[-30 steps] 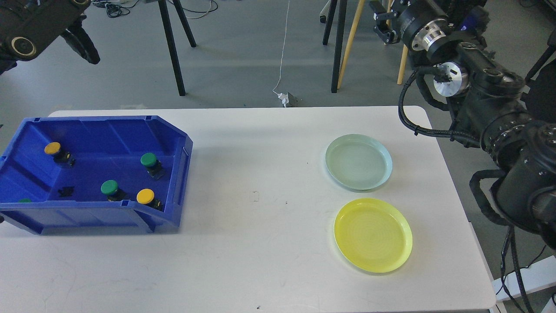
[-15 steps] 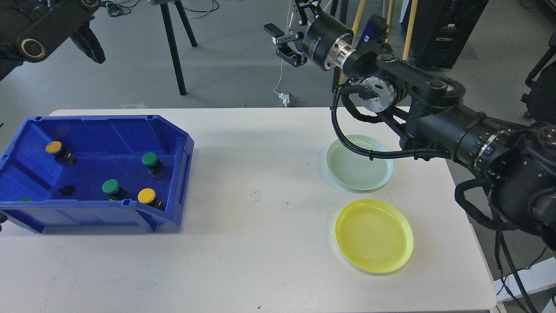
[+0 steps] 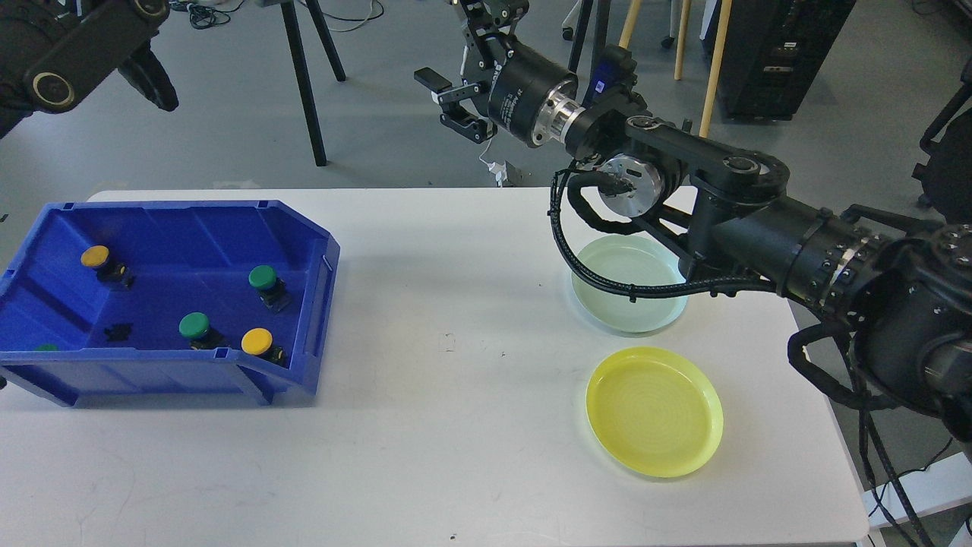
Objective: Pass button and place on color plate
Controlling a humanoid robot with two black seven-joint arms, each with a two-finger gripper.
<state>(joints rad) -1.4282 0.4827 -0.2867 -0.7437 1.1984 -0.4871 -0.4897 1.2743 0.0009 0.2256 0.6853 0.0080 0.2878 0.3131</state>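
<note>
Several buttons lie in a blue bin (image 3: 152, 376) at the table's left: two yellow-capped (image 3: 95, 256) (image 3: 257, 340), two green-capped (image 3: 262, 277) (image 3: 194, 325), and one more green cap (image 3: 45, 348) half hidden by the front wall. A light green plate (image 3: 645, 311) and a yellow plate (image 3: 653, 410) lie at the right. My right gripper (image 3: 444, 102) is open and empty, high above the table's back edge near the middle. Its arm crosses over the green plate. My left gripper (image 3: 152, 76) is dark at the top left, above and behind the bin.
A black loose piece (image 3: 118, 332) lies on the bin floor. Stand legs (image 3: 304, 83) and a white cable with a plug (image 3: 497, 171) are on the floor behind the table. The white table (image 3: 456, 425) stretches between bin and plates.
My right arm has swung left from the top right corner to over the green plate, carrying its gripper to above the table's back middle. The left arm has barely moved.
</note>
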